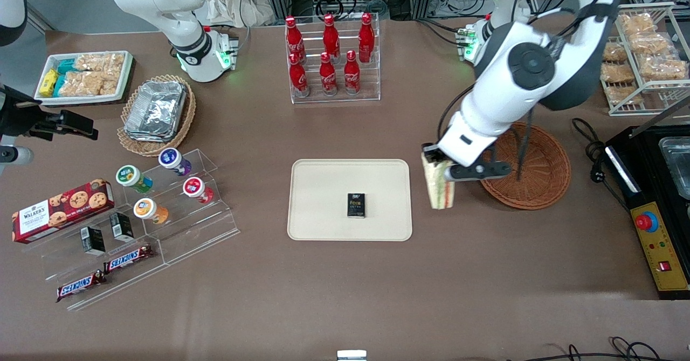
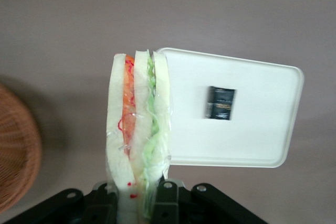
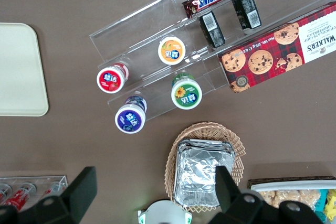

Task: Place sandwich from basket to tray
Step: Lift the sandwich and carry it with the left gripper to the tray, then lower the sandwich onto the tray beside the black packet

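Just end effector point(image 1: 439, 168) gripping sandwich point(image 1: 437, 186), beside tray point(image 1: 318, 188) edge

Even, bright overhead light; soft shadows under the gripper point(image 1: 437, 162). The tray point(image 2: 262, 145) glares white in the wrist view, its small black box point(image 2: 220, 103) slightly blurred.

A clear acrylic rack point(image 1: 333, 64) of six red cola bottles is seen on the brown surface point(image 1: 345, 285). Toward the parked arm's end, a tan wicker basket point(image 1: 156, 116) is filled with stacked foil containers point(image 3: 203, 178), and a white tray of snack packets point(image 1: 84, 76) is set beside it. Nearer the front camera, four round lidded cups point(image 3: 148, 95), two Snickers bars point(image 1: 105, 276) and a red Walkers cookie box point(image 1: 62, 210) are held on clear stepped shelves point(image 1: 161, 231). A small black packet point(image 1: 356, 205) is also visible.
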Robot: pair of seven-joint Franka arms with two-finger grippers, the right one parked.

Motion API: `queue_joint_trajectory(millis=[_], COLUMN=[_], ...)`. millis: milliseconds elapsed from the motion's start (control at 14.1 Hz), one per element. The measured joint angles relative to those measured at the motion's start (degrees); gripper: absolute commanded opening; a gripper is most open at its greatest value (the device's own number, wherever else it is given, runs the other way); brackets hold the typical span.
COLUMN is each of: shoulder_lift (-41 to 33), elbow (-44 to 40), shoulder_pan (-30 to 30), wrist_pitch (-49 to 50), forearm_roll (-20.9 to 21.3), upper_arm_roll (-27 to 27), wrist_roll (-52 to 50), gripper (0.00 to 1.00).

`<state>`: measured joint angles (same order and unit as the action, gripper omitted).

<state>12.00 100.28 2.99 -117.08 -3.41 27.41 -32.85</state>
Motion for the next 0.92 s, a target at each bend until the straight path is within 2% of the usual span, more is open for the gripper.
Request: queue_joint_trajectory(millis=[284, 568, 710, 923], shoulder_lift=[7.3, 13.5, 15.0, 16.6], elbow=[-0.4, 1.4, 3.9, 6.0], shoulder_pan=[4.2, 6.9, 7.2, 7.4], wrist_pitch=[-2.7, -9.5, -14.2, -16.5], forearm_roll=[9.2, 14.7, 15.9, 20.5], upper_arm_roll=[0.3, 0.3, 0.3, 0.3], wrist_roll=[-1.6, -7.1, -8.4, -12.0], gripper=[0.00, 0.00, 0.00, 0.00])
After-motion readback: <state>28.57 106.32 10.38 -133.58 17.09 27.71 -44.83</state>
